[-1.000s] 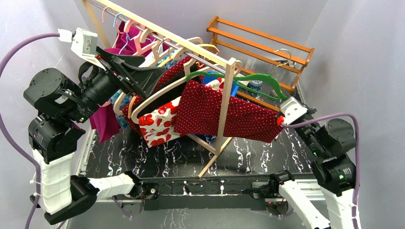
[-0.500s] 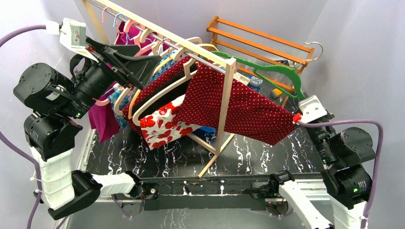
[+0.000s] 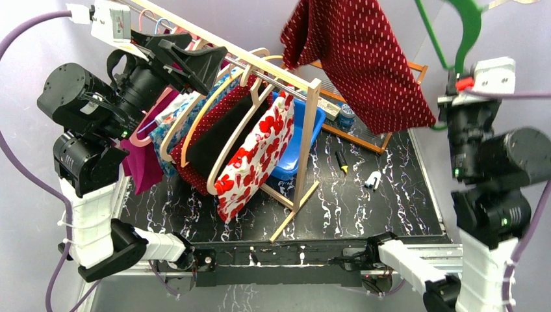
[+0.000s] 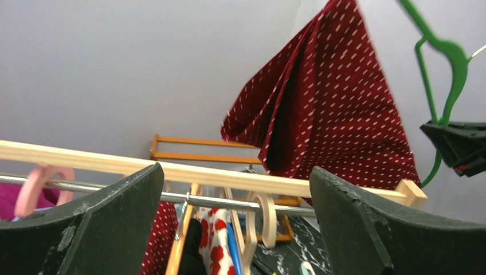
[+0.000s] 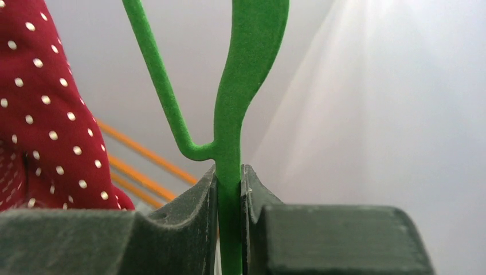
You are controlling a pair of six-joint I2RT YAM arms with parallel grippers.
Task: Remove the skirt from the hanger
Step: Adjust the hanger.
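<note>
High over the right side of the table, the skirt (image 3: 364, 58), dark red with small white dots, hangs in loose folds, its lower edge above the orange wooden rack (image 3: 416, 68) at the back. Its top runs out of the overhead view, so whether it is on the hanger cannot be told. Just beside it to the right is the green hanger (image 3: 464, 26), its thin arm rising out of view. The right gripper (image 3: 455, 97) holds this hanger from below. In the right wrist view its dark fingers (image 5: 189, 223) are pressed against both sides of the green stem (image 5: 229, 143), with the dotted cloth (image 5: 34, 114) at the left edge. In the left wrist view the skirt (image 4: 332, 114) sits well above the wooden clothes rail (image 4: 229, 172), with the hanger (image 4: 444, 63) to its right. The left gripper (image 3: 211, 58) is raised beside the rail (image 3: 260, 58), near the middle of its visible length, its fingers (image 4: 114, 223) spread wide and holding nothing. On the rail hang pale wooden hangers (image 3: 214, 123) carrying dark red and black cloth and a white garment with red flowers (image 3: 250, 162); a magenta garment (image 3: 140, 166) hangs at the left. A blue tub (image 3: 305, 143) stands behind the rail's end post. On the black marbled table (image 3: 364, 208) lie a dark marker (image 3: 341, 162) and, near it, a small white object (image 3: 373, 180).
</note>
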